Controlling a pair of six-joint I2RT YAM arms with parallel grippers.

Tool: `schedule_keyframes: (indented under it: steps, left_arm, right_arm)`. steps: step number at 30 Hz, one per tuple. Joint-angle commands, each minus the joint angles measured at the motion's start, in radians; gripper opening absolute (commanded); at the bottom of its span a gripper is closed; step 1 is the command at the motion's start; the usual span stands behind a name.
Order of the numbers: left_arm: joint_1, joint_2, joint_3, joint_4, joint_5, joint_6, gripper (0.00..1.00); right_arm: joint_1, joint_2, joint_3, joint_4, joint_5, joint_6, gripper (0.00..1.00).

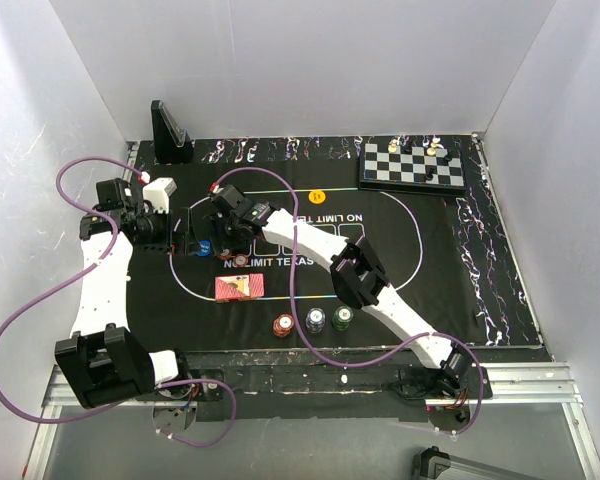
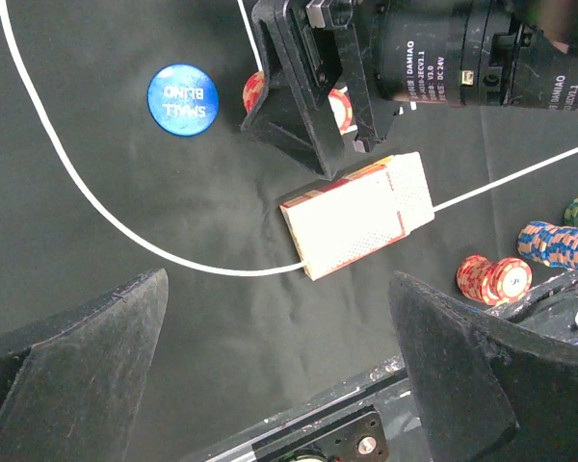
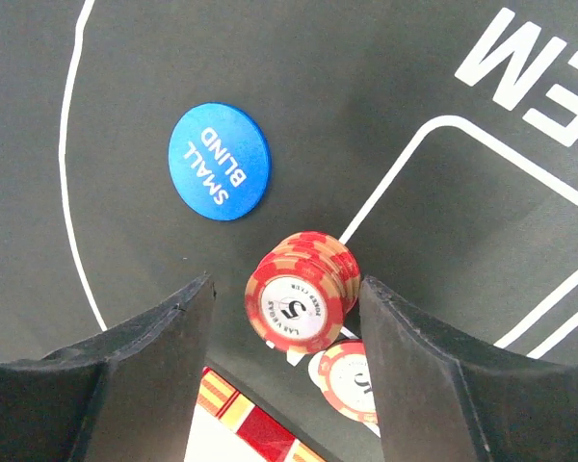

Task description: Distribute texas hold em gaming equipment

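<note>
My right gripper (image 3: pixel 287 287) is open, low over the mat, with a short stack of red chips (image 3: pixel 303 289) between its fingers. The left finger (image 3: pixel 164 356) stands clear of the stack and the right finger (image 3: pixel 414 356) is close beside it. One more red chip (image 3: pixel 352 380) lies flat just to the right of the stack. The blue "SMALL BLIND" button (image 3: pixel 219 161) lies beyond the fingertips and also shows in the left wrist view (image 2: pixel 182 99). The red-backed card deck (image 2: pixel 356 214) lies near the right gripper (image 2: pixel 308 106). My left gripper (image 2: pixel 279 385) is wide open and empty, above the mat's left side.
Red (image 1: pixel 283 326), purple (image 1: pixel 315 320) and green (image 1: pixel 342 318) chip stacks stand along the mat's near edge. A yellow button (image 1: pixel 317 195) lies at the far oval line. A chessboard with pieces (image 1: pixel 412 165) sits at back right, and a black stand (image 1: pixel 168 132) at back left.
</note>
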Motion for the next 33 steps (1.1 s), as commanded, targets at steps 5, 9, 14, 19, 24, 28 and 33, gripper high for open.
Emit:
schedule_keyframes:
  steps: [5, 9, 14, 19, 24, 28, 33]
  left_arm:
    - [0.01, -0.031, 0.0, -0.021, 0.008, 0.011, 1.0]
    - [0.016, -0.038, 0.023, -0.039, 0.005, 0.01, 1.0]
    - [0.018, -0.052, 0.043, -0.059, 0.003, 0.011, 1.0]
    - [0.016, -0.074, 0.046, -0.071, -0.017, 0.014, 1.0]
    - [0.016, -0.097, 0.05, -0.087, -0.02, 0.017, 1.0]
    - [0.016, -0.107, 0.062, -0.099, -0.009, 0.007, 1.0]
    - [0.016, -0.111, 0.076, -0.113, 0.008, 0.004, 1.0]
  right_arm:
    - [-0.05, -0.155, -0.036, -0.036, 0.064, -0.078, 0.79]
    - [-0.056, -0.32, -0.218, -0.043, 0.11, -0.121, 0.84]
    - [-0.024, -0.572, -0.56, 0.016, 0.121, -0.123, 0.87]
    - [0.099, -0.758, -0.827, 0.021, 0.159, -0.131, 0.89]
    - [0.195, -0.833, -0.998, 0.006, 0.202, -0.065, 0.9]
    - [0.225, -0.858, -1.093, 0.019, 0.207, -0.019, 0.91]
    - [0.24, -0.865, -1.155, 0.036, 0.216, 0.003, 0.92]
